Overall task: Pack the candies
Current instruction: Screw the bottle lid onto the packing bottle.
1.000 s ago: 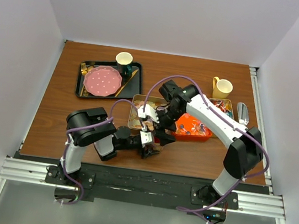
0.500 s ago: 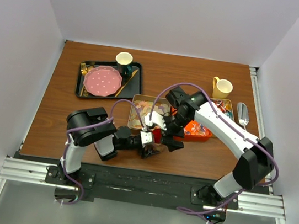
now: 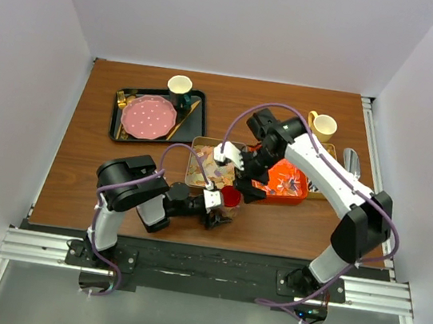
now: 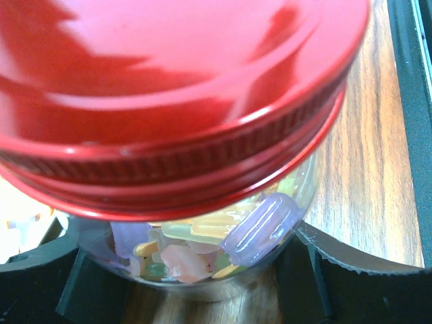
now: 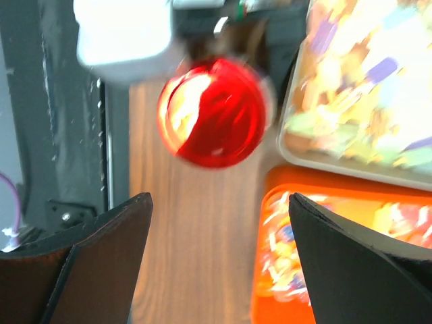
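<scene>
A glass jar with a red lid stands on the table at the near edge, and my left gripper is shut on its lower part. Pastel candies fill the jar. From above, the lid shows just beyond my left gripper. My right gripper hovers open and empty between the jar and the orange tray of wrapped candies. In the right wrist view the lid lies ahead of the open right gripper. Loose pastel candies lie in a metal tin.
A yellow mug, a small tray of wrapped sweets and a metal scoop sit at the right. A black tray with a pink plate and a cup is at the back left.
My right gripper has pulled back and to the right, off the jar's top, leaving the red lid in plain sight. The left arm and the jar have not moved.
</scene>
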Action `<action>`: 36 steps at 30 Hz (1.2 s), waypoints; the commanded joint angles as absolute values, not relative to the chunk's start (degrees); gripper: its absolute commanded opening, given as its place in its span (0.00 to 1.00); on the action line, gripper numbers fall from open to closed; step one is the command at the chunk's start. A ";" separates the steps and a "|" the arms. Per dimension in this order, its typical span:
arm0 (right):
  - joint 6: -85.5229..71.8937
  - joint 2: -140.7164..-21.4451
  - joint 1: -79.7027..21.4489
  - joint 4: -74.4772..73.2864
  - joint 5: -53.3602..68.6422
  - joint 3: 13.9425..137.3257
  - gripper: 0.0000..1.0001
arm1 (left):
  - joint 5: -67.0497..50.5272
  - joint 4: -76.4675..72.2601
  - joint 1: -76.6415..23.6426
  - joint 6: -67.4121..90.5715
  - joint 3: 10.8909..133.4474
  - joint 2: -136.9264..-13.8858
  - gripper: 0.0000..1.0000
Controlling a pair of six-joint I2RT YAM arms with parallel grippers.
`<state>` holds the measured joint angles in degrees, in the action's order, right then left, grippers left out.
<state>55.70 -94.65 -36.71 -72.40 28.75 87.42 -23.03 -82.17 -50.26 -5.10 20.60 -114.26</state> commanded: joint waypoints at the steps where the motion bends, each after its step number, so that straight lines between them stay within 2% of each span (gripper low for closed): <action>1: 56.95 -98.25 -37.88 -73.91 34.36 93.68 0.86 | -21.97 -76.99 -49.57 -4.83 20.48 -116.54 0.00; 5: 59.41 -101.51 -39.02 -77.52 37.09 96.50 0.86 | -21.80 -76.90 -49.57 -4.83 20.48 -116.37 0.00; 15: 60.21 -101.43 -41.31 -79.37 36.30 93.17 0.86 | -21.53 -77.17 -49.57 -4.40 20.57 -116.63 0.00; 36: 57.22 -89.21 -41.22 -79.36 30.50 78.66 0.86 | -21.97 -76.99 -49.13 -3.60 21.01 -117.33 0.00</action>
<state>58.30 -92.23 -40.71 -74.19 29.12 80.29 -24.05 -82.15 -50.24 -4.97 21.12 -114.65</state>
